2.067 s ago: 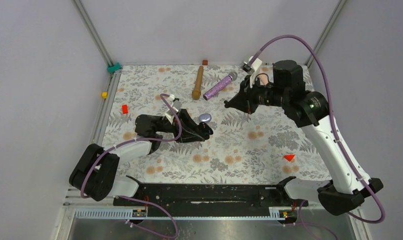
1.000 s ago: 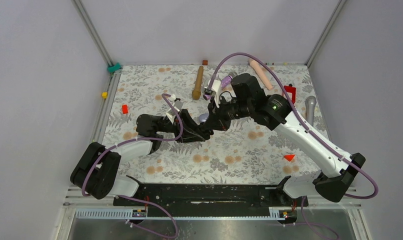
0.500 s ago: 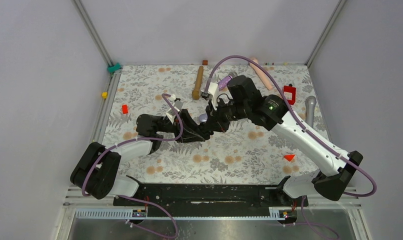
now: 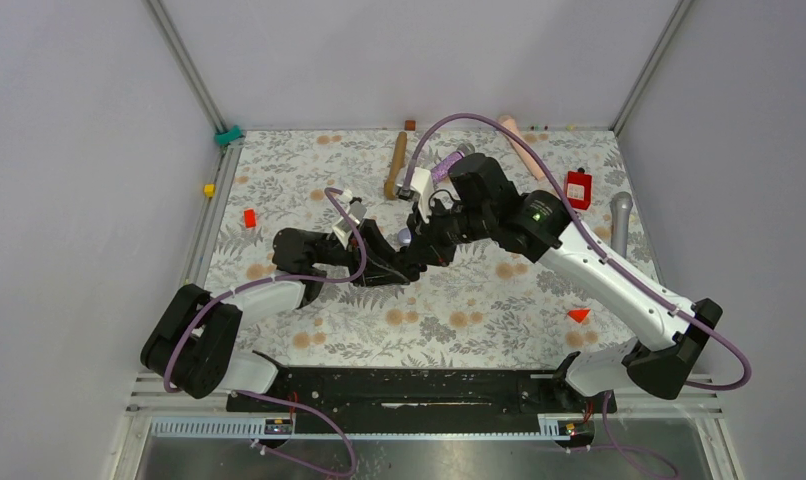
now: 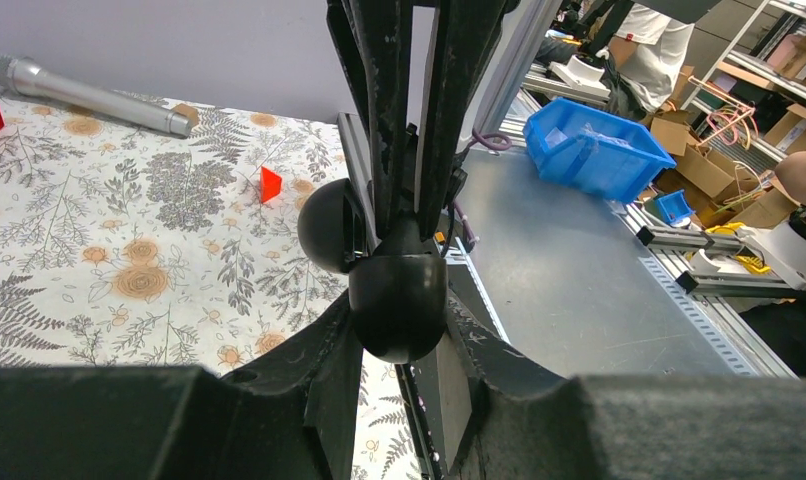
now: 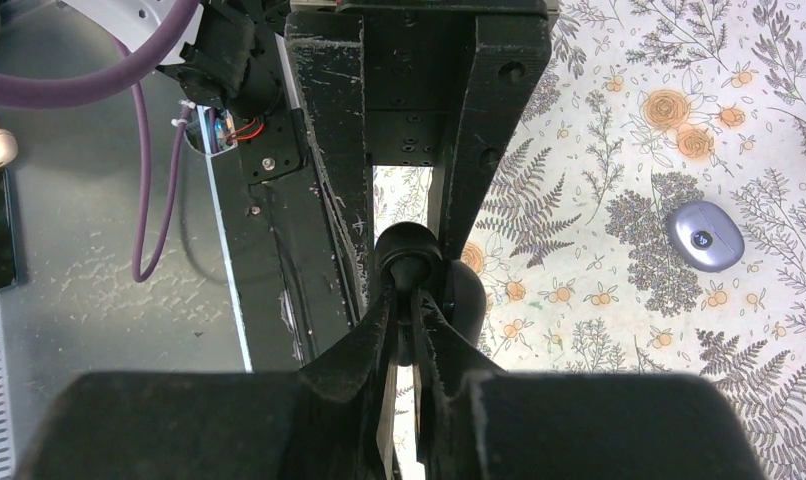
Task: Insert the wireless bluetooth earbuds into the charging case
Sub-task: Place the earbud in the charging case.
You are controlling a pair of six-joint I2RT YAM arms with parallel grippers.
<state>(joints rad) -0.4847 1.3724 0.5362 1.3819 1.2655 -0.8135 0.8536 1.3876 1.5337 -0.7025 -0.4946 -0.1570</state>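
Left gripper (image 5: 399,322) is clamped on the round black charging case (image 5: 395,288) above mid-mat, with bare floral mat (image 4: 279,180) open from there to the left rail. Right gripper (image 6: 411,293), pinched shut on what looks like a small black earbud (image 6: 411,270), meets the case's mouth; its inside is hidden. A closed lilac case (image 6: 706,236) lies nearby, and a grey microphone (image 4: 619,222) lies along the right edge.

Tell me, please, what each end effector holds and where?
Left end effector clamps the black charging case across its round body; right end effector pinches a black earbud.
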